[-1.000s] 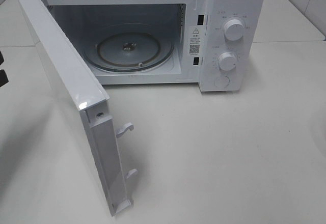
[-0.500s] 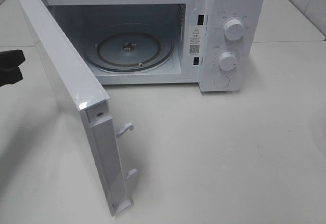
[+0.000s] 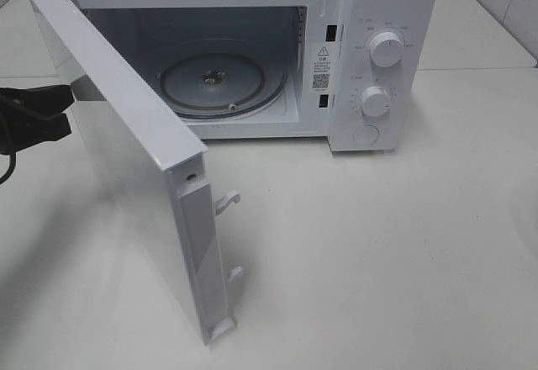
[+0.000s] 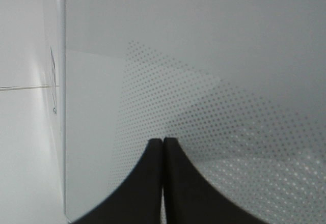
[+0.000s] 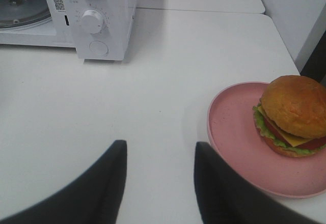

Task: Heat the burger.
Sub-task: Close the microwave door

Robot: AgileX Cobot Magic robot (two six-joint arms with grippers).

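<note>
White microwave oven [image 3: 370, 42] stands open on the white tabletop [image 3: 403, 252]; the golden-bun burger [image 5: 291, 116] waits on a round pink plate [image 5: 239, 142].

Left black gripper [image 3: 60, 111], jaws closed together, presses the outer face of the white door [image 3: 126, 151] at middle left. Right gripper [image 5: 159, 155] hovers half-open, holding nothing, beside the plate at lower right.

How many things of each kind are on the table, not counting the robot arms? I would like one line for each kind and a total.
Microwave: 1
Pink plate: 1
Burger: 1
Total: 3
</note>
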